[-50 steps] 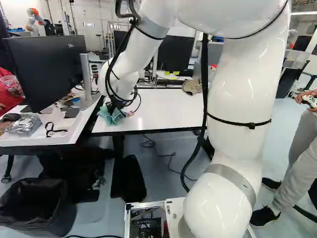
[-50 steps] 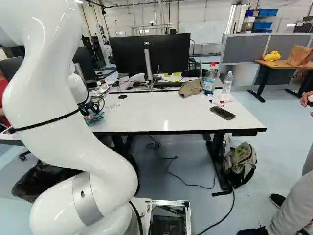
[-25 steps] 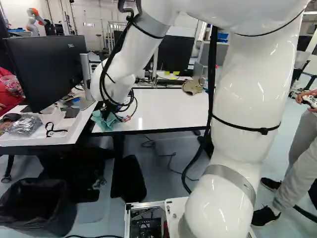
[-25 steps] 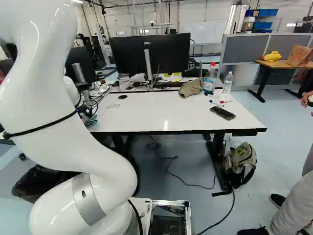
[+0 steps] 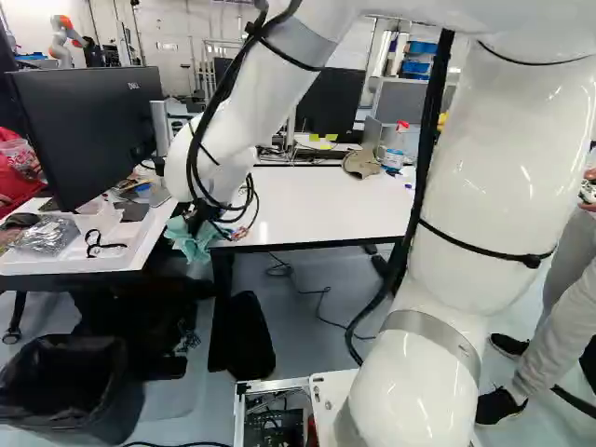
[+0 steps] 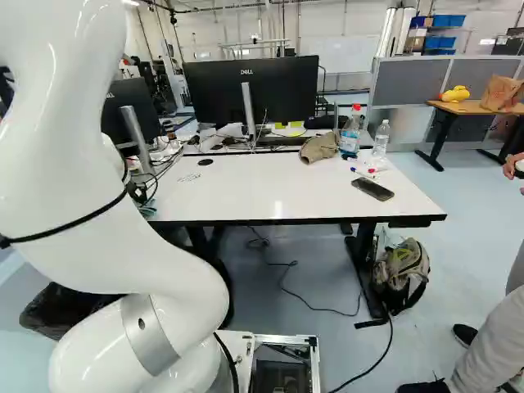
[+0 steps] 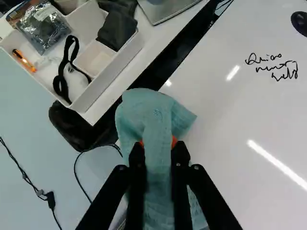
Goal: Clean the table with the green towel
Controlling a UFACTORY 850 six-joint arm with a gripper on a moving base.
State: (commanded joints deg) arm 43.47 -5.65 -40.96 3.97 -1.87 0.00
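At the near left corner of the white table, my gripper points down in the left base view, with the green towel bunched under it. In the wrist view the gripper is shut on the towel, which bulges out ahead of the fingers and covers the table's corner and part of the black gap beside it. Black handwriting marks the white tabletop. The arm hides nearly all of the towel in the right base view.
A white tray with pouches and a strap lies on the neighbouring desk, beside a monitor. On the table's far right are a phone, bottles, pens and a beige cloth. Another robot stands far back.
The arm has swung left and closer to the base, dragging the towel in its gripper to the table's near left corner. The base has not moved.
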